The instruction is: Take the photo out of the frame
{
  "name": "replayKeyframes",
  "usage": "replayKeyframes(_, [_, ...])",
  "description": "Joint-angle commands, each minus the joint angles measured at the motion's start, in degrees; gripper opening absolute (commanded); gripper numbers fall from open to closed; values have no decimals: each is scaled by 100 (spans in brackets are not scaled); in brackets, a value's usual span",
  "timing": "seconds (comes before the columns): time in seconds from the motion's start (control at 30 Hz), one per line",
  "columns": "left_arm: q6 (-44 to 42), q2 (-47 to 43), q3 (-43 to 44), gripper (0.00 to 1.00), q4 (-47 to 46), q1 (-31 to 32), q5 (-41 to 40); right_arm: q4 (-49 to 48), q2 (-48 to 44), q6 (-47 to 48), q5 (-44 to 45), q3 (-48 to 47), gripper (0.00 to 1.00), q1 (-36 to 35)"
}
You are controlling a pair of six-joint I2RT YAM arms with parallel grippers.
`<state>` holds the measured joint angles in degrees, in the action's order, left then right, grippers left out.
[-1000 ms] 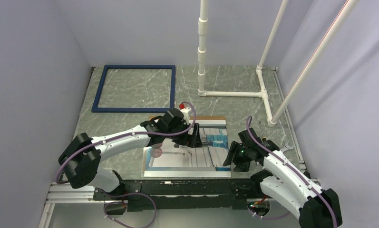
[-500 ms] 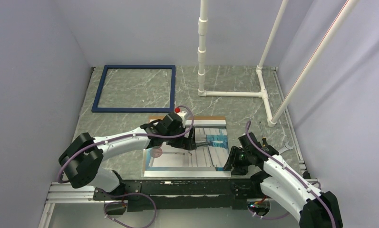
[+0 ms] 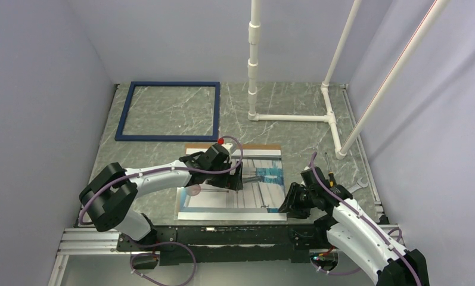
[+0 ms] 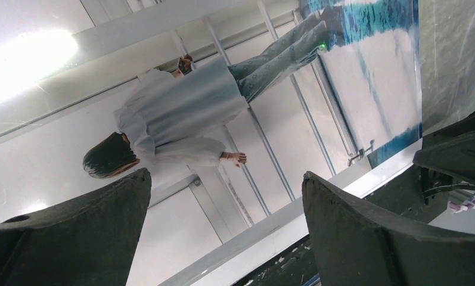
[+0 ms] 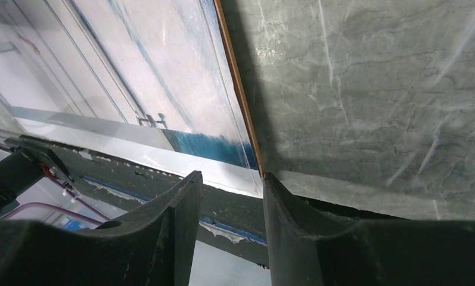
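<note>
Two arms reach over the table (image 3: pixel 300 134). Top view: the left gripper (image 3: pixel 238 179) hangs over the photo (image 3: pixel 223 202) with its jaws spread wide, holding nothing. The photo lies flat, face up, directly under those jaws. The right gripper (image 3: pixel 287 204) sits low at the photo's near corner on its own side; its jaw gap is too small to judge here. The frame (image 3: pixel 163 137) lies flat and hollow, well apart from both jaws, beyond the left gripper, with bare table showing through it. A white pipe stand (image 3: pixel 254 59) is far beyond both jaws. Left wrist view: the dark fingers (image 4: pixel 74 238) are far apart, and the print's pale-clothed figure lies between and ahead of them; no contact visible. Right wrist view: the jaws are parted by a narrow gap with nothing clearly pinched. The photo's brown edge runs down to the tip of the finger on the picture's right. Print surface is ahead of the other finger, green marbled table ahead of this one.
</note>
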<state>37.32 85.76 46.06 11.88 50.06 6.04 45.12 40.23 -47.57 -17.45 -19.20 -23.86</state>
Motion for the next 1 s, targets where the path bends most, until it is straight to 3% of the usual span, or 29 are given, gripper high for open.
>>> replayKeyframes(0.0, [-15, -242, 93, 99, 57, -4, -223, -240, -20, -172, -321, -171, 43, -5])
replayKeyframes(0.1, [-71, -323, 146, 99, 132, 0, -191, -307, 26, -210, -483, -125, 44, -3])
replayKeyframes(0.2, [-45, -379, 114, 99, 61, 0, -103, -153, 92, -81, -356, -126, 55, -7])
replayKeyframes(0.33, [-27, -343, 151, 99, 0, -2, 19, 44, 238, 94, -250, -75, 61, -6])
replayKeyframes(0.53, [-62, -360, 188, 99, 32, 1, 14, -466, 304, 114, -811, 249, 58, -5])
replayKeyframes(0.7, [-59, -375, 154, 99, 52, -5, 32, -785, 433, 55, -995, 396, 50, 0])
replayKeyframes(0.97, [-102, -251, 180, 99, 1, 3, 151, -548, 142, -39, -882, 156, 45, -5])
